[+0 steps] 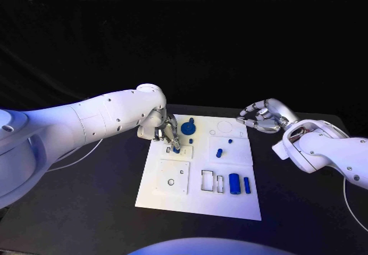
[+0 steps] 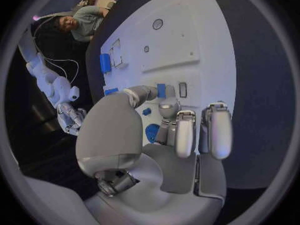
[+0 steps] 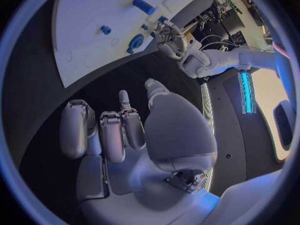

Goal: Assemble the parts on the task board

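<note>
Two silver hands are over the black table [image 1: 92,212]. Down on the white task board [image 1: 198,204], the left hand [image 1: 166,130] pinches a small blue part [image 1: 176,150] at a raised block near the board's left edge. Beside it lies a round blue disc [image 1: 189,128]; two blue cylinders [image 1: 234,184] rest nearer the front. Off the far right corner, the right hand [image 1: 263,118] hovers, fingers curled, holding nothing.

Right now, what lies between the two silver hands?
In the head view, the round blue part on the white board lies between left hand and right hand.
</note>
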Controlling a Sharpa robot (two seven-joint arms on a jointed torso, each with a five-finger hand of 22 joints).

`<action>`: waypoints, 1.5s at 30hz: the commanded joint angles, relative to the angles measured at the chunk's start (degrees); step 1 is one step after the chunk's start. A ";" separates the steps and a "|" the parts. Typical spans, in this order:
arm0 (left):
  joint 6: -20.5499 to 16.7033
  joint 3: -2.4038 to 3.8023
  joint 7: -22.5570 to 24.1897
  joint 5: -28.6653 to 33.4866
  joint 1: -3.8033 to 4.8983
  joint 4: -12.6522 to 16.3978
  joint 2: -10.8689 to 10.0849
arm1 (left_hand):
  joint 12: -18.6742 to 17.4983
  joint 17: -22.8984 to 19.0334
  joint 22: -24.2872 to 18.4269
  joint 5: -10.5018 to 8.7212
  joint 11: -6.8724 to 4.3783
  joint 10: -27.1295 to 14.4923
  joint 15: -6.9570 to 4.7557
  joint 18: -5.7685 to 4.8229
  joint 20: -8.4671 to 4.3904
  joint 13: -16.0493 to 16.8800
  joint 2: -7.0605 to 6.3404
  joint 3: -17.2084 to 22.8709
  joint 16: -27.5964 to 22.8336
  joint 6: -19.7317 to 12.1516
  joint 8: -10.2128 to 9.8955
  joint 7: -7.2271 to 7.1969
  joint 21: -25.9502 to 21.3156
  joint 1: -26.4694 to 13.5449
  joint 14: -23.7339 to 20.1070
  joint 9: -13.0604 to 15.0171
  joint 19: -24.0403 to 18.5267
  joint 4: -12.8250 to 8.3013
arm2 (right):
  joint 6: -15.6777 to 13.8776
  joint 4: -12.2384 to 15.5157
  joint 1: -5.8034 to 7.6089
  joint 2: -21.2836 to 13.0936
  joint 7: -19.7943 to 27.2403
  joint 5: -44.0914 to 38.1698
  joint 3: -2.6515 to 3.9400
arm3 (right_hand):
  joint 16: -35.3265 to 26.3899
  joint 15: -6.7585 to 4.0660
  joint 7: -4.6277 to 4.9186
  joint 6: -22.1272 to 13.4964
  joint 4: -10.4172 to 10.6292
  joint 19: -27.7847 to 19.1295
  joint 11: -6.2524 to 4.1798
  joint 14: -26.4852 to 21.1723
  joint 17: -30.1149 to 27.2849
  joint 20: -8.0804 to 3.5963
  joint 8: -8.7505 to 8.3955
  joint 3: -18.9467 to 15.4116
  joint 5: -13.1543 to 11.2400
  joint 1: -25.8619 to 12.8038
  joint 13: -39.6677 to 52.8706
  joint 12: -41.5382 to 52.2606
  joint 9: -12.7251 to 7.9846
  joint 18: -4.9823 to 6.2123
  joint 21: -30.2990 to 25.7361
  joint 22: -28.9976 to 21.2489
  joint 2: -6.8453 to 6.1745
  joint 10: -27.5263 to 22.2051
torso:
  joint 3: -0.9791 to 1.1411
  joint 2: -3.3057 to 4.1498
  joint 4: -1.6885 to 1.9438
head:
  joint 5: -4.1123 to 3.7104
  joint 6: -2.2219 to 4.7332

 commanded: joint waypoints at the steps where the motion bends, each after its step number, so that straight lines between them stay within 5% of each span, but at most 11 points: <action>1: 1.06 -0.19 -0.24 0.15 -0.44 0.23 0.33 | 0.18 13.79 1.69 0.31 0.07 0.36 0.00 -0.44 0.43 -0.07 0.35 11.50 0.31 0.65 0.26 -0.29 -0.11 -0.56 5.60 0.35 -0.06 -11.82 | 0.60 0.12 -0.04 0.01 0.21 -0.65 0.00 | -0.26 -0.36 0.06 -0.38 -0.13 -0.46 -0.13 4.11 6.75 -0.05 0.22 -0.31 0.34 -0.08 6.65 -0.13 0.05 0.75 -0.27 4.50 -0.08 -0.19 | 0.02 -0.01 0.02 | -0.12 -0.01; 20: -0.37 -0.25 -0.26 0.44 -0.81 0.30 0.86 | 0.44 15.09 2.83 -0.43 -0.92 2.17 -0.72 -0.70 -0.10 0.51 3.73 5.25 0.91 1.56 1.31 -1.66 0.40 -5.08 5.95 2.40 0.55 -7.98 | 0.50 0.31 -0.04 -0.08 0.23 -0.74 0.01 | -0.28 -0.38 0.04 -0.41 -0.15 -0.50 -0.15 4.11 6.74 -0.07 0.32 -0.33 0.34 -0.05 6.60 -0.17 0.04 0.77 -0.40 4.44 -0.07 -0.22 | 0.03 0.04 -0.01 | -0.20 0.00; 45: -1.96 -0.18 -0.13 -1.57 -0.85 1.72 -0.45 | -0.17 15.09 2.86 -3.07 -1.30 2.07 -1.14 -0.73 -0.52 0.29 1.12 -8.45 0.91 2.89 -0.45 -2.18 0.21 -11.10 5.95 2.33 0.68 0.46 | 0.42 0.28 -0.04 -0.24 0.28 -0.77 0.01 | -0.36 -0.39 0.04 -0.45 -0.14 -0.51 -0.15 4.06 6.53 -0.08 0.36 -0.37 0.32 -0.07 6.46 -0.32 0.03 0.77 -0.45 4.42 -0.10 -0.33 | -0.09 0.00 0.02 | -0.40 0.15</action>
